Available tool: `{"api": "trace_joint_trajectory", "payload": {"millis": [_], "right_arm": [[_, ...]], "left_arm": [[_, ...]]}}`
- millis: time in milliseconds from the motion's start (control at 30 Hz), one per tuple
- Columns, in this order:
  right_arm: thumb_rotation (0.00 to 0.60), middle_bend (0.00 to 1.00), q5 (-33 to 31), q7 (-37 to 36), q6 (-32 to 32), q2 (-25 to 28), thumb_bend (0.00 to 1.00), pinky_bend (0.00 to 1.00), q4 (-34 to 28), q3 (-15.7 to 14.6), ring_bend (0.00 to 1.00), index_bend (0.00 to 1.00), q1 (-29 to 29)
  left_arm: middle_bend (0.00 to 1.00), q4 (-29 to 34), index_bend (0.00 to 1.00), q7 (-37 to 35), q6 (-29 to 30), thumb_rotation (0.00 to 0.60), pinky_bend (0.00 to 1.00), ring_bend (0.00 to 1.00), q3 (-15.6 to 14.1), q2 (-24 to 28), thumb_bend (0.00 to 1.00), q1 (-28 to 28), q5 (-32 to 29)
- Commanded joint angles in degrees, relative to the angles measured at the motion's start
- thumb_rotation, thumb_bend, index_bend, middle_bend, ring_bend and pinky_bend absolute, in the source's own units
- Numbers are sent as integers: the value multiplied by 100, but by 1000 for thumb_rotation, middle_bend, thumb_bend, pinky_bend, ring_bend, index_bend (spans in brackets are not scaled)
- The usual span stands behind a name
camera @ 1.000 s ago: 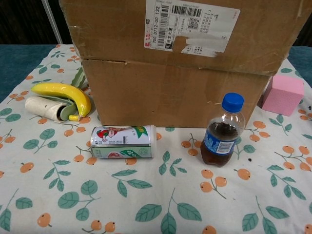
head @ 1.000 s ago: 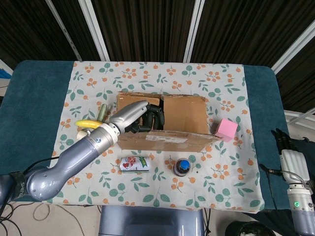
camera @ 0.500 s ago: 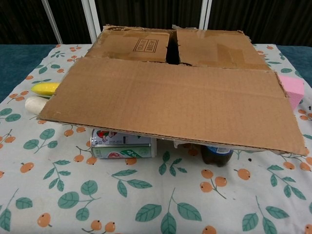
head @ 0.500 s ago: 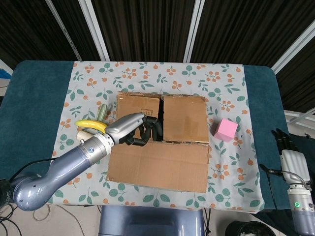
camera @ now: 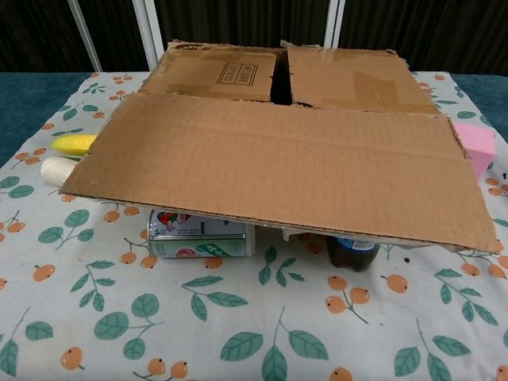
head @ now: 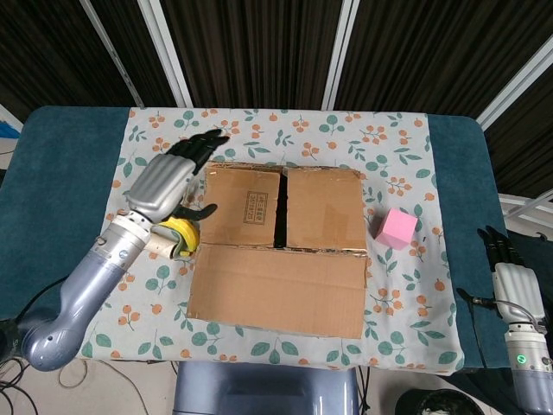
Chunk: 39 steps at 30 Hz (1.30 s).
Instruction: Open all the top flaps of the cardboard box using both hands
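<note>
The cardboard box [head: 285,216] stands mid-table. Its near flap [head: 276,290] [camera: 278,171] is folded out flat toward me, while two inner flaps [head: 246,207] lie shut with a dark gap between them. My left hand [head: 168,181] hovers beside the box's left edge with its fingers spread, holding nothing. My right hand [head: 511,277] hangs past the table's right edge, fingers extended, away from the box. Neither hand appears in the chest view.
A pink cube [head: 396,227] sits right of the box. A banana [head: 181,232] [camera: 73,144] and a paper roll [camera: 49,168] lie left of it. Under the near flap lie a can [camera: 198,236] and a bottle [camera: 353,252].
The near flap swung out and down to lie flat, covering the can and bottle. My left hand then left the box's gap and moved to the left of the box, fingers spread.
</note>
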<state>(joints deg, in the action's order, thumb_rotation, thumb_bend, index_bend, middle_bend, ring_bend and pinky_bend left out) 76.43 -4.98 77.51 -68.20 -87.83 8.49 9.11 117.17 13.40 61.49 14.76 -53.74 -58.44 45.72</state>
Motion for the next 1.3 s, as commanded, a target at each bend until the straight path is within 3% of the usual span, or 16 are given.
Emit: {"api": "trace_joint_trajectory", "payload": {"millis": [33,467,733,900,1033,1200,1300], "right_arm": [[600,0,-29,52,5,25,181,198,-16,24,0,0,7],[600,0,-101,690,-59,435,181,198,-534,368,0,0,321],[600,0,145,1237,-814,923,189,198,-1012,766,0,0,1200],[600,26,313,1589,-1485,1077,260,209,-1187,1133,54,11,2034],[600,121,385,1914,-2112,1125,469,256,-1130,1357,137,109,2751],[600,264,346,2060,-2771,943,872,324,-952,1514,264,279,3525],[600,302,320,2108,-3115,734,983,338,-759,1503,296,333,3909]], "left_arm": [[0,-368,0,596,1133,600,105,21,-653,-396,154,815,949],[0,-855,0,285,2662,600,87,20,-1378,-571,89,2548,1897],[0,-1130,0,-88,3097,600,87,20,-1331,-698,89,3189,2063],[0,-1226,0,-274,3038,600,87,20,-1180,-724,89,3287,2117],[0,-1226,0,-362,2838,600,87,20,-1090,-695,89,3326,2099],[0,-1228,0,-457,2692,600,87,20,-984,-646,89,3398,2080],[0,-1215,0,-524,2647,600,87,20,-901,-610,89,3429,2076]]}}
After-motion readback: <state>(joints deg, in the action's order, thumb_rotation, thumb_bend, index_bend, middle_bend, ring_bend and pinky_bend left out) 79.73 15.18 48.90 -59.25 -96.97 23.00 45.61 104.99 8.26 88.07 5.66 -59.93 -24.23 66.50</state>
